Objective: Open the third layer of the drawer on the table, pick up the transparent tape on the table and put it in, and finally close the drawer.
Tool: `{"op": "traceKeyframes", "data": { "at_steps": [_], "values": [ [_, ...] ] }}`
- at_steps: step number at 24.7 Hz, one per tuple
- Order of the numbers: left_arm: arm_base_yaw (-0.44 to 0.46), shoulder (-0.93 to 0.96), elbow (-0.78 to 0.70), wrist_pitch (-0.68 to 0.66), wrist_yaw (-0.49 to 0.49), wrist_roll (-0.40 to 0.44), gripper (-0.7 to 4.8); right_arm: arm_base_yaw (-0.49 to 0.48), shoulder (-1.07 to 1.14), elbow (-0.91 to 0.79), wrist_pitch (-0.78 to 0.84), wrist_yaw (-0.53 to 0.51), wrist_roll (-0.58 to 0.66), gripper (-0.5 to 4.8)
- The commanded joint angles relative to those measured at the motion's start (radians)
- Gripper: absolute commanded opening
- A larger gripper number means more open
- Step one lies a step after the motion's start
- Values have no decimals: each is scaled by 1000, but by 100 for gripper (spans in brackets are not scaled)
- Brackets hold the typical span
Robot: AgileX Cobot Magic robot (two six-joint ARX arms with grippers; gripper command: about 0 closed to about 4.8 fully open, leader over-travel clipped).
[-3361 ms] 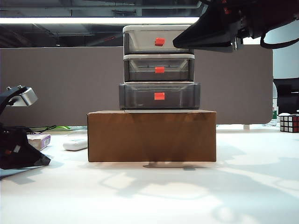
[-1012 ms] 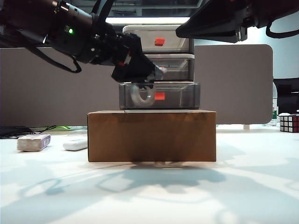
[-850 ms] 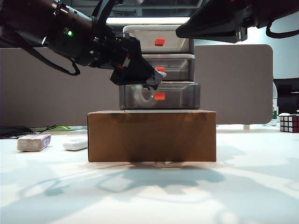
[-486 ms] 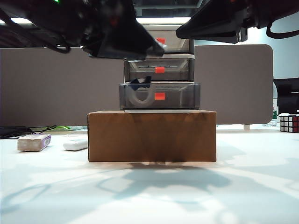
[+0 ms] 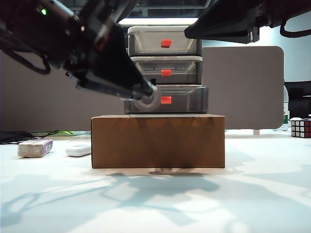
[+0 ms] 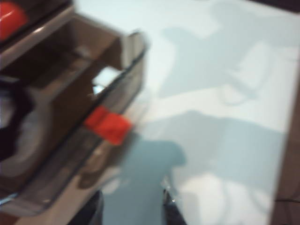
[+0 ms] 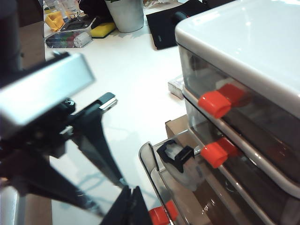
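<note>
- We saw the transparent tape (image 7: 182,165) lying inside the third layer (image 5: 187,99) of the drawer (image 5: 165,70), which stood pulled out, apart from both grippers.
- The left gripper (image 5: 146,92) hung just in front of that tier's left end; its fingers (image 6: 172,208) stood a little apart, holding nothing.
- The right gripper (image 5: 192,33) hovered beside the drawer's top tier; its fingers (image 7: 133,206) looked pressed together and empty.
- The tape was a clear ring with a dark cutter clip.
- The tiers were smoky translucent plastic in a white frame, each with a red-orange tab (image 5: 166,100).
- The drawer sat on a brown cardboard box (image 5: 158,141) on the white table (image 5: 194,204).
</note>
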Motion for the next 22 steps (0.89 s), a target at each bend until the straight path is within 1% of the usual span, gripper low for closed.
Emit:
{"op": "traceKeyframes", "data": {
  "at_steps": [1, 3, 5, 10, 13, 14, 15, 16, 20, 22],
  "values": [
    [2, 24, 5, 66, -52, 27, 111, 1, -16, 5, 6, -3, -4, -2],
    [2, 47, 5, 105, -52, 34, 74, 1, -28, 5, 6, 0, -4, -2],
    [2, 73, 5, 148, -66, 38, 51, 1, -46, 4, 5, 13, -4, -2],
    [2, 139, 5, 251, -116, 38, 49, 1, -101, 5, -2, 49, -9, -2],
    [2, 192, 5, 345, -176, 38, 45, 0, -148, 5, -49, 83, -51, -2],
    [2, 199, 5, 360, -182, 38, 35, -1, -153, 5, -58, 86, -56, -2],
    [2, 208, 5, 382, -183, 38, 8, -1, -158, 5, -70, 91, -63, -2],
    [2, 211, 5, 395, -184, 38, -7, -1, -159, 5, -74, 94, -64, -2],
    [1, 227, 5, 451, -236, 65, -6, -1, -159, 5, -93, 112, -73, -2],
    [1, 230, 3, 463, -240, 71, -6, -1, -159, 5, -104, 112, -79, -2]
  ]
}}
